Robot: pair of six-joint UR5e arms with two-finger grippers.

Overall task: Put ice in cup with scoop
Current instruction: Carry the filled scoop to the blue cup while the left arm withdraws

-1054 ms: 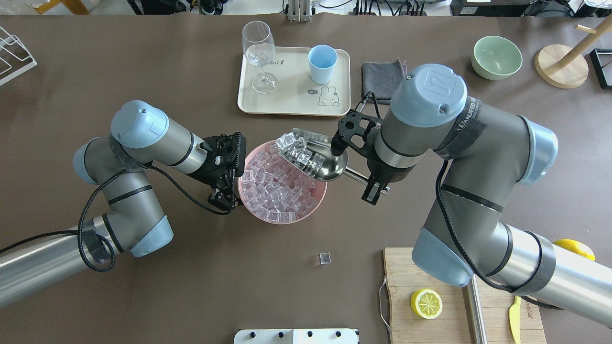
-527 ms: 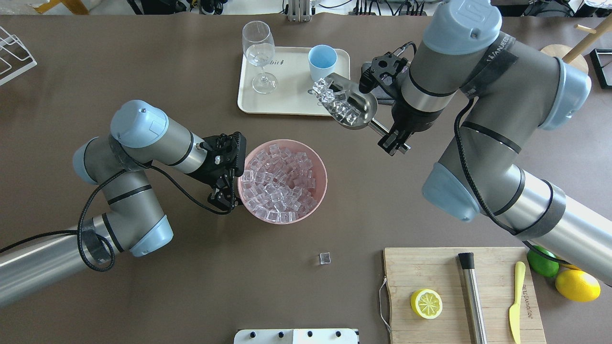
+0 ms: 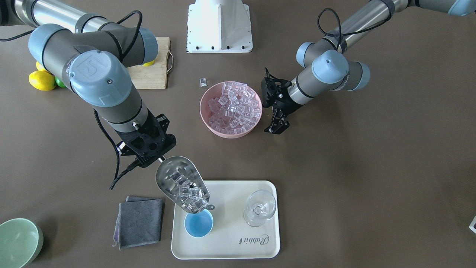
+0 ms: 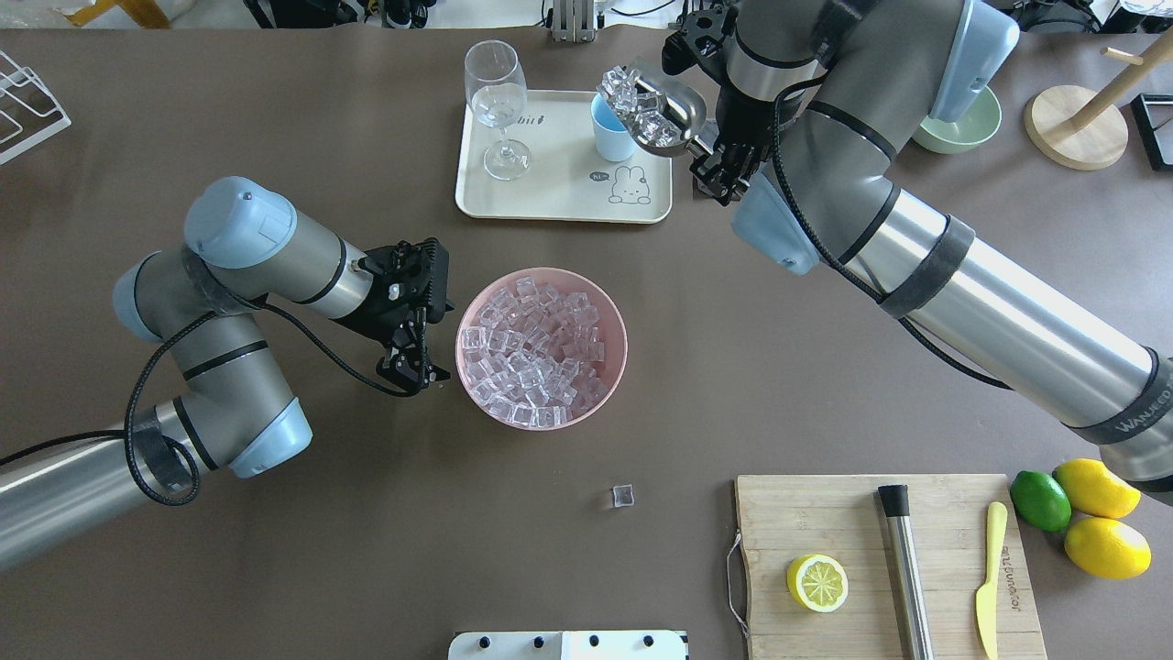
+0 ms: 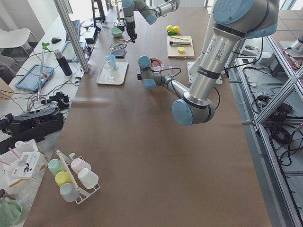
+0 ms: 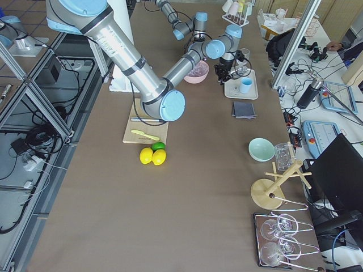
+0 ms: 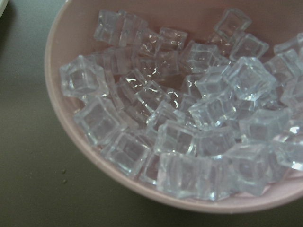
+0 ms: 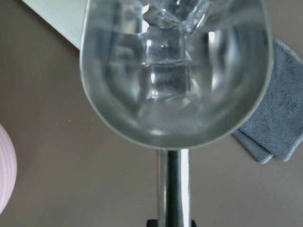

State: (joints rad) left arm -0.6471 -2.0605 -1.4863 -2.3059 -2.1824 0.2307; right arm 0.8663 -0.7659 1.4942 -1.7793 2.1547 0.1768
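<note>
Front view: right gripper [image 3: 158,158] was clamped on the scoop [image 3: 166,173] handle, jaws tight around it. Scoop was tilted open side up, with its lowered lip over the rim of the cup [image 3: 200,225]. Ice [image 3: 191,195] was bunched at the lip. What showed of the cup's inside was plain blue. Cup sat on the tray [image 3: 230,193], glass [image 3: 259,208] beside it, cloth [image 3: 139,221] just off the tray. Bowl [image 3: 208,122] sat mid-table, heaped with more ice. Left gripper [image 3: 276,128] was just beside the bowl, not touching the rim, jaws parted with nothing in them. Loose cube [image 3: 203,82] lay on the table [image 3: 372,167] near the bowl, on the robot's side.

Overhead: same layout. Scoop hid part of the cup's rim, with cubes in the front half of the trough. A strip of table showed between left gripper and bowl. Board [image 4: 825,518] with a lemon half [image 4: 816,582] was on the right arm's side.

Left side view: the far arm held the scoop over the tray (too small to judge jaws).

Right side view: cup on the tray, near arm reaching over it. Again too small for detail.

Left wrist: bowl rim and piled cubes filled the frame, table below.

Right wrist: trough seen from the handle end. The handle ran down to the black of the gripper at the bottom edge. A few cubes were at the far end. Cloth at right, tray corner top left, bowl edge bottom left.
</note>
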